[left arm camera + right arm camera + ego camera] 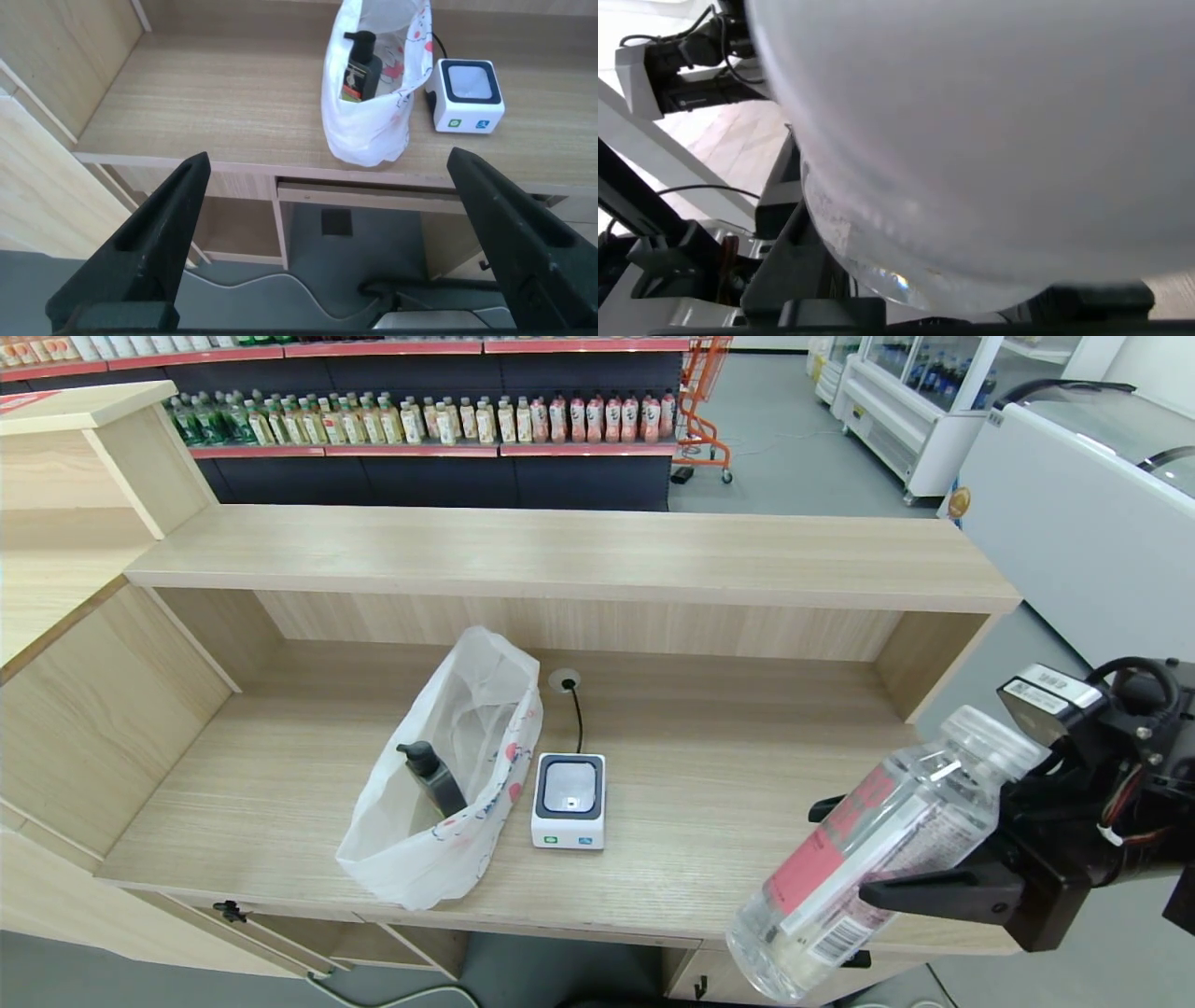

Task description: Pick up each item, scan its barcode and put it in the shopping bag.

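In the lower right of the head view, the right gripper (840,849) is clamped around a clear bottle (934,803) with a red label, holding it tilted, cap up, over the counter's (728,775) front right corner. Left of centre on the counter, the white shopping bag (411,877) stands open with a dark pump bottle (434,779) inside, and the scanner (569,800) sits just beside it. The left gripper (329,161) has its fingers spread wide and holds nothing, in front of the counter edge.

Head overlooks counter (747,756), left wrist shares scanner (470,93)
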Robot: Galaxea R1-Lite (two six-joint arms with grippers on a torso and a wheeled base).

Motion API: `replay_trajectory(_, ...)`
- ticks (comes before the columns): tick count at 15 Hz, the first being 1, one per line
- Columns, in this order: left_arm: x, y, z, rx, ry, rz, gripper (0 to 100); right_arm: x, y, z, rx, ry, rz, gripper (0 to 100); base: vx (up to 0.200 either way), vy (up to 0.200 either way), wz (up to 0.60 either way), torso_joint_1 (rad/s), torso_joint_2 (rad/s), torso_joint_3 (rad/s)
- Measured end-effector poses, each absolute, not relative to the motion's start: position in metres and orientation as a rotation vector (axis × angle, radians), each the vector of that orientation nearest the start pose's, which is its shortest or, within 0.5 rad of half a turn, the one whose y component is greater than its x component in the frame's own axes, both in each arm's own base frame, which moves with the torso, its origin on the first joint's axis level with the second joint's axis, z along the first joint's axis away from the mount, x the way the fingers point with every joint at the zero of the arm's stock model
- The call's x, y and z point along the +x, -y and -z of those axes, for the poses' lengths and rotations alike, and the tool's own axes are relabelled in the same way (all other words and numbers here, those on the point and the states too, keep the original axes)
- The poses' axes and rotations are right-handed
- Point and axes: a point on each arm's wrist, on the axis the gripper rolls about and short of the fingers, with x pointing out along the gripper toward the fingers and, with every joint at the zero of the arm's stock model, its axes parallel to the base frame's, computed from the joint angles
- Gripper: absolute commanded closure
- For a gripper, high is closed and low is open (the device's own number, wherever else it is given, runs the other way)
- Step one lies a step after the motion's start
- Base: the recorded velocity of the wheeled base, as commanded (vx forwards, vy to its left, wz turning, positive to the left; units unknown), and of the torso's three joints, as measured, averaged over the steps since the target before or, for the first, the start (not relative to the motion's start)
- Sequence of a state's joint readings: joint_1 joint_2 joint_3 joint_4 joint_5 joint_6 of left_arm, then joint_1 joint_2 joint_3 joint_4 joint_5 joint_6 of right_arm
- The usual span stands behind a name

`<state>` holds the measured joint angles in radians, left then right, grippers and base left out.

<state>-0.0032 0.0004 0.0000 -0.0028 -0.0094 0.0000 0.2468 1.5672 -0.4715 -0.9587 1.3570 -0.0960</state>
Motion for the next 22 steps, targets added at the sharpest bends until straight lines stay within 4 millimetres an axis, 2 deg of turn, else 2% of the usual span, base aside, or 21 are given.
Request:
replay_trajectory(9, -0.023, 0.0, -0.076, 0.0, 0.002, 0.013, 0, 0.202, -0.098, -0.152, 0.068, -0.209, -1.617, 100, 0.0, 0.0, 0.0, 0.0, 0.0, 0.0)
replay_trajectory(14, -0.023, 0.0, -0.076, 0.0, 0.002, 0.013, 0, 0.198, -0.1, -0.145, 0.107, -0.322, -1.584, 100, 0.0, 0.0, 0.0, 0.0, 0.0, 0.0)
replay_trajectory(22, -0.023, 0.0, -0.076, 0.0, 0.002, 0.013, 0, 0.191, -0.113, -0.156, 0.091, -0.325, -1.632, 100, 0.0, 0.0, 0.0, 0.0, 0.0, 0.0)
